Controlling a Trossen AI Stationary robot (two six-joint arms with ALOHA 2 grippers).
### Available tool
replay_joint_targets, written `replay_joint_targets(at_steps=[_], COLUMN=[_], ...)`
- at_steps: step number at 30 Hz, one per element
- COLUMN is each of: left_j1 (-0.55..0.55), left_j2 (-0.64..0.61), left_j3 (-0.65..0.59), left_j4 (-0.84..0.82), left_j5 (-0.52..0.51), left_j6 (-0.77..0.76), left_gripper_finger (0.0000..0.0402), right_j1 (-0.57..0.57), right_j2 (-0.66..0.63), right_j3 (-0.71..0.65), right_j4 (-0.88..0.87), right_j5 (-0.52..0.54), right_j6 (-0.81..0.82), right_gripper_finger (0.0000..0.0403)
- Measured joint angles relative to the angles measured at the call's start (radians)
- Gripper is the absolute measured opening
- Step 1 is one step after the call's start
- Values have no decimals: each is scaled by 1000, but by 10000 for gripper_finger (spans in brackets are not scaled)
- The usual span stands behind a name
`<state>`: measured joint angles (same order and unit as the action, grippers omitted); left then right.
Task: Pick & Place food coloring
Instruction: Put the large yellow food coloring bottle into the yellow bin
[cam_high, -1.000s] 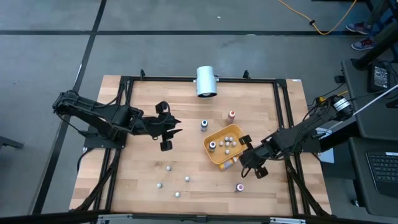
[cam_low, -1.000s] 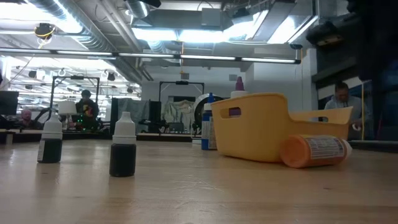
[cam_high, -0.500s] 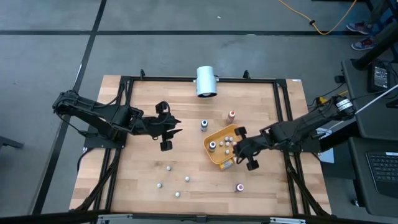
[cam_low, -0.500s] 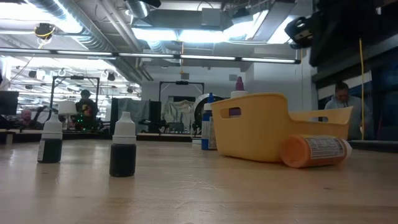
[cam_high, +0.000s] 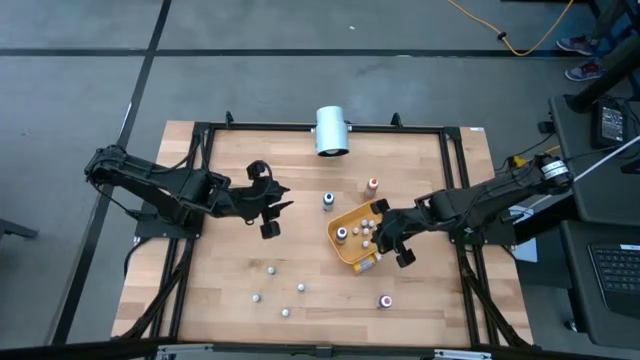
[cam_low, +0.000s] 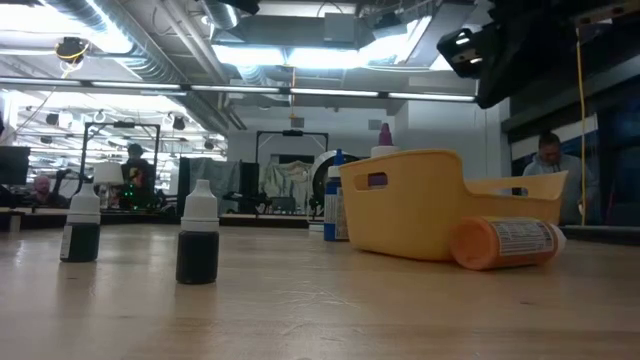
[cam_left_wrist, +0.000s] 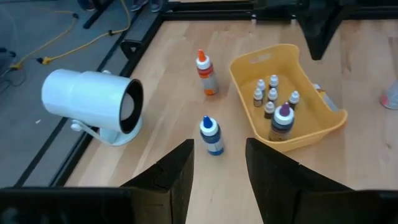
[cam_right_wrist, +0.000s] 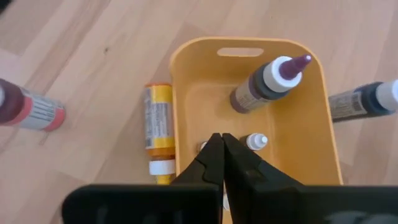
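Right pincer (cam_high: 377, 236) hangs over the yellow tray (cam_high: 338, 251), on the tray side nearest my right arm. Fingers pressed together to a point; right wrist view shows nothing between them, so by the look of it it's closed on nothing.

Food coloring, 2 lots:
- Tiny droppers in the tray (cam_high: 367, 228): directly under and just ahead of the tips. One white cap (cam_right_wrist: 255, 142) sits just beside the closed tips, upright, cap up. A 2nd pale cap shows on the tips' other side, mostly hidden by my fingers. Taller purple-tip bottle (cam_right_wrist: 264, 87) stands further ahead in the same tray, leaning a bit.
- Loose droppers on the bare table (cam_high: 270, 268), (cam_high: 301, 287), (cam_high: 256, 297), (cam_high: 285, 312): well apart from this pincer, beyond the tray's far side. Upright, going by the 2 dark ones (cam_low: 197, 245) in the low view.

Left pincer (cam_high: 278, 204) hovers w/ fingers apart, nothing in them, well off from the tray. Loose droppers are nearer to it than to my right one.

Not mine to confuse: orange bottle (cam_right_wrist: 158, 127) lying flat outside the tray wall, long axis parallel to that wall, just off to the side of my tips.

Judgement: what matters is that the loose lot lies across the tray from my right side, so reaching it means passing over or around the tray. Left arm has the shorter, clear path. Uprights call for a top-down approach, fingers opened first and astride the cap.
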<state>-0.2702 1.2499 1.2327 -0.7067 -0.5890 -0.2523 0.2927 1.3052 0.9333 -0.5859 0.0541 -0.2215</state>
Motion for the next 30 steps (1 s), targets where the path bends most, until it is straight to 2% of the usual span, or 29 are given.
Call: replay_joint_targets(at_steps=[9,15,21,26,30], left_j1=[0,0,0,0,0], left_j2=[0,0,0,0,0], left_j3=[0,0,0,0,0], left_j4=[0,0,-1,-3,-3], left_j5=[-35,-44,-44,-45,-46], left_j6=[-25,-64,-97,-101,-93], left_gripper_finger=[141,141,141,141,141], right_j1=[-74,-103,-66,-28,-25], right_j2=[0,-11,-13,-13,-12], right_j3=[0,0,0,-8,-8], right_j4=[32,18,-35,-101,-86], right_j5=[-35,-141,-336,-353,-418], right_j6=[-54,-85,-181,-218,-214], right_gripper_finger=[9,8,23,25,27])
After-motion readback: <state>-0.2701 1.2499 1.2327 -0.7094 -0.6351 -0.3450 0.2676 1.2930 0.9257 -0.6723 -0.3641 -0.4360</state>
